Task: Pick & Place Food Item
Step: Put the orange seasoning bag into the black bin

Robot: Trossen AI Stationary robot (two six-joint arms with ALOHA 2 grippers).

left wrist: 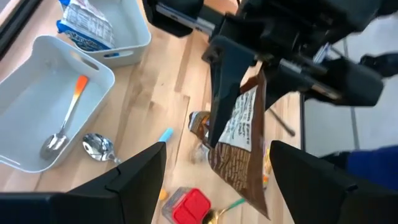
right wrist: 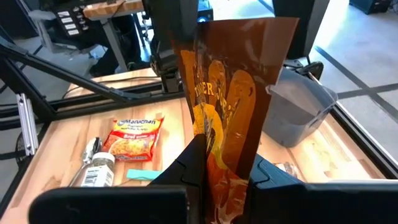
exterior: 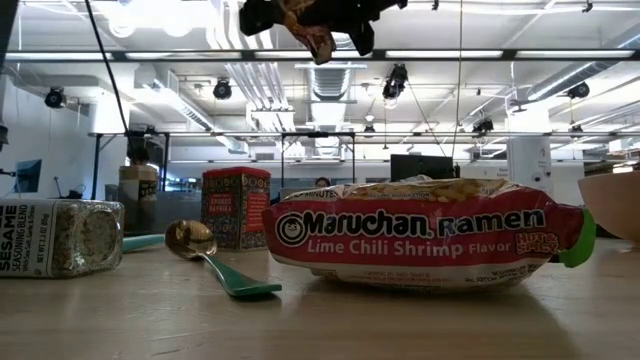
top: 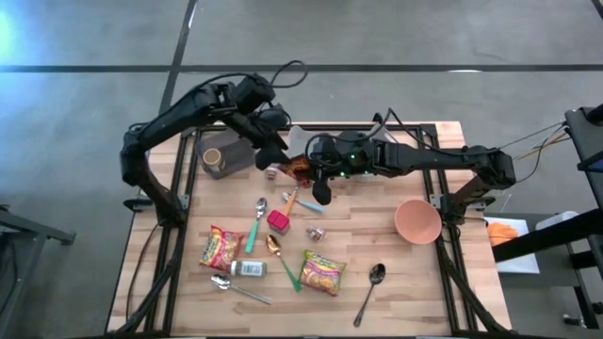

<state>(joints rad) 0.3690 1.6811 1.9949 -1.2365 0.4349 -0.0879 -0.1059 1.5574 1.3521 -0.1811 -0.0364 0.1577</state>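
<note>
High view: the right gripper [top: 303,170] sits just above the frame's centre, jaws clamped together on a brown snack packet [top: 298,169], which is lifted off the wooden table [top: 396,273]. Facing it from the upper left, the left gripper [top: 274,155] holds its fingers apart, close beside the packet but not closed on it. In the left wrist view the packet [left wrist: 239,146] hangs in the middle of the frame below the other arm's dark gripper, with the left arm's own two fingers [left wrist: 134,180] spread wide at the bottom corners and a red box [left wrist: 188,206] on the table beneath. The right wrist view shows the packet [right wrist: 233,112] standing upright in the centre, pinched at its lower edge between that arm's fingers. Low view: the packet [exterior: 310,32] dangles at the top centre, well above the tabletop. On the table in the high view, a pink bowl [top: 417,221] is at the right, a ramen pack [top: 322,272] lies at lower centre, another ramen pack [top: 220,249] at lower left with a small seasoning jar [top: 248,268] just beside it, a dark spoon [top: 370,290] lies toward the lower right, and a grey bin [top: 226,153] stands at the upper left.
</note>
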